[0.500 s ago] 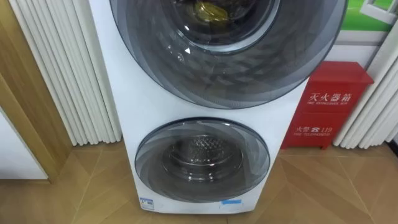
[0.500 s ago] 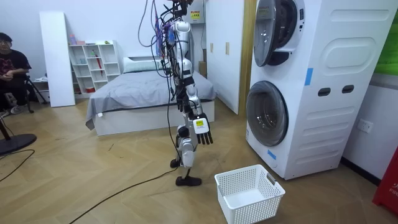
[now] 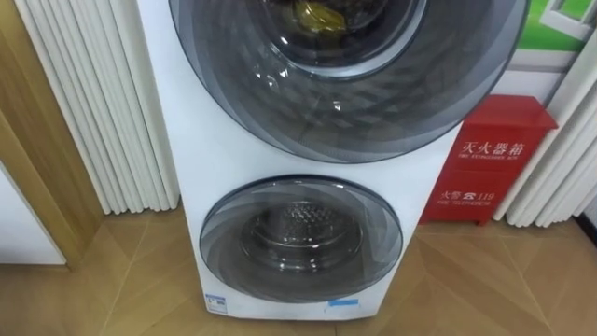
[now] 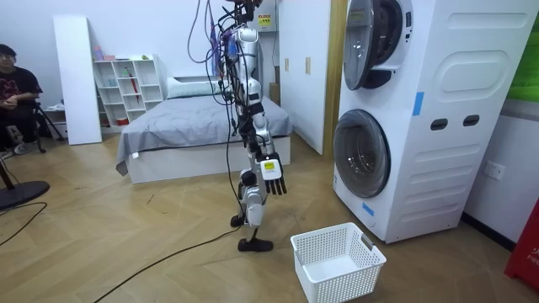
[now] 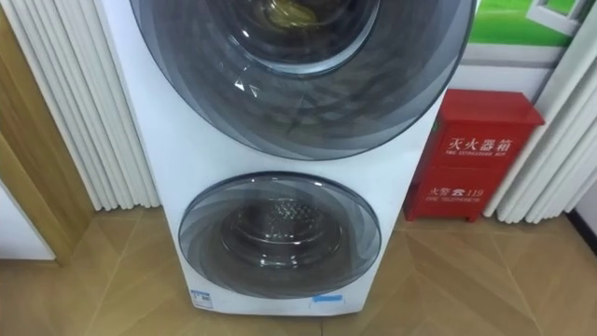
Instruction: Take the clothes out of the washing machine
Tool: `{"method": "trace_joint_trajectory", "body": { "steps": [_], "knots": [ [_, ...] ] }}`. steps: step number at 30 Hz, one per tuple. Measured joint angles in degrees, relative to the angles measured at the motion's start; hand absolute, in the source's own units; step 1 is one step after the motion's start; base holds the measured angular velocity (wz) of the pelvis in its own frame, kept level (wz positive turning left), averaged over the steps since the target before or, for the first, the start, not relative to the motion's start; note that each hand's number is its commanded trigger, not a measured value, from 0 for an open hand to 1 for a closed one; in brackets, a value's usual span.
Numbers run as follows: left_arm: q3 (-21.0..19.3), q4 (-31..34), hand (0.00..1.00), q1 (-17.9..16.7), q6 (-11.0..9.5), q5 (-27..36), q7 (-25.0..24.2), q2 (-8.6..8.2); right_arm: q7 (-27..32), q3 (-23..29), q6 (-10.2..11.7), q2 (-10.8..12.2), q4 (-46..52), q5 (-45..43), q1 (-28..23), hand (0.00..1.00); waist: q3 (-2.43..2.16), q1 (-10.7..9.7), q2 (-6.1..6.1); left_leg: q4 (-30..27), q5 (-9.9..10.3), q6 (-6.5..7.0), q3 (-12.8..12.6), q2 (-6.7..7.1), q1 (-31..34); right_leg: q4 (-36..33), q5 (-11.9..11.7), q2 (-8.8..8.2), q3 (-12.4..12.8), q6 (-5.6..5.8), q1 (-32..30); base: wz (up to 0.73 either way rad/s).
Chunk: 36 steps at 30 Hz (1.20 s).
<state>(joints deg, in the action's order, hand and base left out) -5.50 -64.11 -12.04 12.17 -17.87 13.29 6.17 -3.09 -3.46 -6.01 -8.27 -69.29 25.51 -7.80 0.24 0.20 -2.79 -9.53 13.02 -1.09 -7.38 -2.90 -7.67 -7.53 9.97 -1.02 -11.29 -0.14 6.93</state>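
A white stacked washing machine stands straight ahead of me, a step or so away. Behind its upper round glass door, which stands open, a yellow cloth lies in the drum. The lower door is closed, with a bare metal drum behind it. In the room view I stand upright facing the machine. My right hand hangs at my side with straight, relaxed fingers and holds nothing.
A white laundry basket sits on the wood floor to my right. A red fire box stands right of the machine, pleated white curtains left of it. A bed and a seated person are behind me.
The eye view has shifted slightly, so my head camera moved a little. The machine, basket and my hanging hand stay where they were.
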Motion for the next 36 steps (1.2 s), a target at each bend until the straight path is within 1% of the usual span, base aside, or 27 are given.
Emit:
{"method": "trace_joint_trajectory", "body": {
  "steps": [3, 4, 5, 6, 7, 9, 10, 11, 14, 15, 16, 17, 18, 20, 21, 24, 27, 29, 30, 32, 34, 36],
  "knots": [
    [-0.8, 0.2, 0.00, -0.1, -0.1, 0.3, 0.0, 0.01, 0.5, 1.0, -1.3, -0.1, 2.2, -0.3, 0.1, 0.00, -0.07, 0.1, 0.15, 0.0, 0.0, 0.00, 0.0, -0.01, -0.2, -0.2, 0.0, 0.02, 0.2, -0.01, 0.0, -0.05],
    [-1.2, 0.3, 0.00, -0.1, -0.1, 0.4, 0.0, 0.09, 0.7, 1.1, -1.6, -0.2, 4.6, -0.4, 0.1, 0.00, -0.04, 0.1, 0.23, 0.0, 0.0, 0.00, 0.0, -0.01, -0.2, -0.2, 0.0, 0.02, 0.1, -0.01, 0.1, -0.05],
    [-1.4, 0.2, 0.00, -0.1, -0.4, 0.3, 0.0, 0.17, 0.7, 2.2, -1.2, -0.2, 5.7, -0.3, 0.8, 0.00, 0.03, 0.0, 0.37, 0.0, 0.0, 0.00, 0.0, -0.01, -0.5, -0.2, 0.0, 0.01, 0.1, -0.02, 0.3, -0.03],
    [-1.7, 0.1, 0.00, -0.3, -0.7, 0.3, 0.0, 0.17, 0.7, 2.8, -1.2, -0.2, 6.1, -0.5, 1.5, 0.00, -0.03, 0.1, -0.01, 0.0, 0.0, 0.00, 0.0, 0.01, -0.6, -0.2, 0.0, -0.04, 0.1, -0.02, 0.3, 0.00],
    [-2.4, 0.1, 0.00, -0.2, -1.4, 0.3, 0.0, 0.09, 1.6, 4.3, -1.6, -0.3, 9.2, -1.3, 2.2, 0.00, -0.07, 0.1, 0.24, 0.0, 0.0, 0.00, 0.0, 0.07, -0.7, -0.2, 0.0, -0.13, 0.1, 0.00, 0.3, 0.04],
    [-3.6, 0.2, 0.00, 0.1, -2.3, 0.8, -0.1, 0.08, 3.4, 7.2, -1.5, -0.5, 16.6, -1.1, 3.1, 0.00, 0.03, 0.1, 0.24, 0.0, 0.0, 0.00, 0.0, 0.18, -0.5, -0.2, 0.0, -0.25, -0.1, 0.03, 0.4, 0.06],
    [-3.9, 0.3, 0.00, 0.3, -2.8, 1.5, 0.0, 0.40, 4.6, 8.1, -1.4, -0.9, 21.8, -0.4, 3.9, 0.00, 0.06, 0.1, 0.26, 0.0, 0.0, 0.01, 0.1, 0.26, -0.5, -0.3, 0.0, -0.32, -0.2, 0.06, 0.3, 0.08],
    [-3.8, 0.5, 0.00, 0.3, -3.1, 1.5, 0.0, 0.76, 5.5, 8.5, -1.0, -1.5, 26.8, 0.3, 4.7, 0.00, 0.08, 0.1, 0.11, 0.0, 0.0, 0.02, 0.1, 0.34, -0.5, -0.3, 0.1, -0.40, -0.3, 0.14, 0.2, 0.06],
    [-3.8, 2.0, 0.00, 0.0, -3.5, 1.4, 0.2, 1.23, 7.6, 9.7, -0.2, -2.0, 36.3, 0.2, 6.7, 0.00, -0.04, 0.2, 0.06, 0.0, 0.0, 0.02, 0.1, 0.47, -0.5, -0.4, 0.1, -0.51, -0.3, 0.23, 0.0, 0.03],
    [-3.8, 2.4, 0.00, -0.2, -3.9, 1.3, 0.3, 1.43, 8.7, 9.7, 0.0, -2.4, 41.4, 0.2, 7.0, 0.00, 0.04, 0.3, -0.17, 0.0, 0.0, 0.02, 0.3, 0.51, -0.4, -0.4, 0.1, -0.55, -0.5, 0.26, 0.1, 0.06],
    [-3.9, 2.3, 0.00, -0.2, -3.9, 1.3, 0.3, 1.67, 9.8, 9.7, 0.1, -2.8, 45.8, -0.2, 7.5, 0.00, -0.03, 0.5, -0.40, 0.1, 0.0, 0.02, 0.5, 0.51, -0.2, -0.6, 0.1, -0.57, -1.0, 0.28, 0.2, 0.07],
    [-3.8, 2.3, 0.00, -0.3, -3.9, 1.3, 0.3, 1.76, 10.2, 9.7, 0.2, -2.9, 47.3, -0.4, 8.1, 0.00, -0.08, 0.5, -0.53, 0.1, 0.0, 0.02, 0.7, 0.50, 0.0, -0.7, 0.1, -0.58, -1.2, 0.29, 0.0, 0.08],
    [-3.8, 2.3, 0.00, -0.6, -3.8, 1.3, 0.3, 1.81, 11.0, 9.6, 0.4, -3.3, 49.4, -1.2, 9.6, 0.00, -0.07, 0.5, -0.62, 0.1, 0.0, 0.02, 1.3, 0.46, 0.0, -1.1, 0.1, -0.54, -1.3, 0.29, -0.2, 0.09],
    [-3.3, 2.6, 0.00, -0.9, -3.8, 1.0, 0.3, 1.79, 12.0, 9.6, 0.7, -4.2, 50.5, -4.8, 13.1, 0.00, -0.05, 0.4, -0.59, 0.1, 0.0, 0.02, 1.5, 0.47, -0.1, -1.1, 0.1, -0.56, -1.3, 0.29, -0.1, 0.08],
    [-3.3, 2.6, 0.00, -1.0, -3.9, 1.0, 0.3, 1.79, 12.3, 9.6, 0.7, -4.3, 50.9, -5.4, 13.9, 0.00, -0.12, 0.5, -0.73, 0.1, 0.0, 0.02, 1.4, 0.47, 0.0, -1.2, 0.1, -0.58, -1.3, 0.29, -0.1, 0.00],
    [-3.3, 2.7, 0.00, -1.1, -3.7, 0.9, 0.1, 1.79, 13.0, 9.6, 0.7, -4.7, 57.7, -5.7, 15.1, 0.00, -0.10, 0.7, -0.60, 0.2, 0.0, 0.02, 1.5, 0.49, 0.5, -1.1, 0.1, -0.62, -1.5, 0.29, -0.5, 0.00],
    [-3.3, 3.2, 0.00, -1.3, -3.0, 0.8, 0.0, 1.74, 14.2, 9.7, 0.6, -6.1, 61.8, -5.2, 17.3, 0.00, -0.22, 1.4, -0.64, 0.2, 0.0, 0.02, 2.3, 0.52, 1.1, -1.1, 0.1, -0.58, -1.5, 0.29, -1.2, 0.04],
    [-3.3, 4.8, 0.00, -2.2, -2.5, 0.7, -0.3, 1.72, 15.3, 9.7, 0.5, -7.2, 65.1, -5.2, 18.1, 0.00, -0.42, 1.8, -0.92, 0.2, 0.0, 0.03, 2.9, 0.51, 1.0, -1.2, 0.1, -0.55, -1.5, 0.29, -1.0, 0.08],
    [-3.3, 4.8, 0.00, -2.2, -2.5, 0.6, -0.4, 1.72, 15.5, 9.7, 0.5, -7.4, 65.7, -5.2, 18.4, 0.00, -0.47, 1.9, -0.99, 0.2, 0.0, 0.03, 2.9, 0.51, 1.0, -1.2, 0.1, -0.54, -1.5, 0.29, -0.9, 0.00],
    [-3.3, 4.8, 0.00, -2.3, -2.2, -0.3, -0.8, 1.71, 15.6, 9.4, 0.4, -7.5, 65.8, -5.5, 20.6, 0.00, -0.55, 2.6, -1.21, 0.2, 0.0, 0.03, 2.9, 0.49, 0.9, -1.2, 0.1, -0.52, -1.4, 0.29, -1.0, -0.06],
    [-3.3, 4.6, 0.00, -1.9, -2.3, -0.6, -1.5, 1.72, 16.8, 9.6, -0.1, -7.8, 65.7, -5.5, 22.3, 0.00, -0.52, 3.3, -1.46, 0.3, 0.0, 0.03, 2.9, 0.50, 0.9, -1.1, 0.1, -0.55, -1.5, 0.29, -0.9, -0.02],
    [-3.3, 4.5, 0.00, -2.0, -2.2, -0.6, -1.7, 1.72, 17.2, 9.6, -0.2, -7.9, 65.7, -5.5, 22.5, 0.00, -0.46, 3.4, -1.56, 0.3, 0.0, 0.03, 3.0, 0.50, 1.0, -1.1, 0.1, -0.55, -1.5, 0.29, -1.0, 0.00]
  ]
}}
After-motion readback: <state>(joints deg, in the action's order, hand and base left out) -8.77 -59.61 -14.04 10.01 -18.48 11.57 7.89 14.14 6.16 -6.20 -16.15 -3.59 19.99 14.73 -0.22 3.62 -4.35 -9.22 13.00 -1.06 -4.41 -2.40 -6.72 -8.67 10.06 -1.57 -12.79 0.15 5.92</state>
